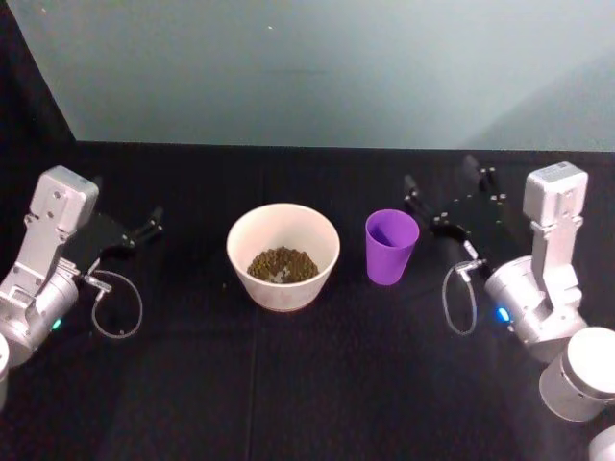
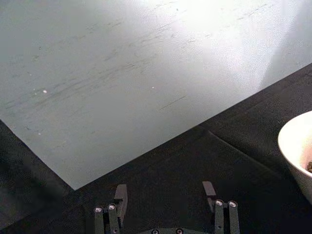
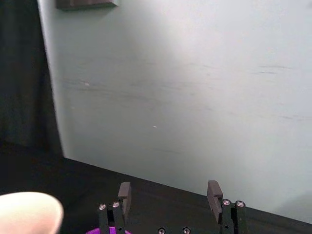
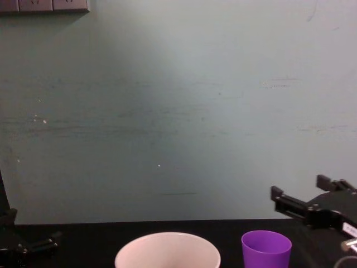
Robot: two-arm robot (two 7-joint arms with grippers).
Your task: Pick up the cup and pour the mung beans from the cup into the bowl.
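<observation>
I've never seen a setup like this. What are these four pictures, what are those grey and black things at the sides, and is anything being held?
It is a robot with two arms, seen by four of its cameras at one moment. The head view looks down on a black table. The chest view looks across it from lower down. The other two cameras sit on the wrists, looking out past the black fingers.

The left gripper and the right gripper are the robot's hands. Both are open and hold nothing.

On the table stands a pale bowl with mung beans inside. Beside it, toward the right gripper, stands a purple cup, upright and apparently empty. The right gripper is close to the cup but not touching it.
</observation>
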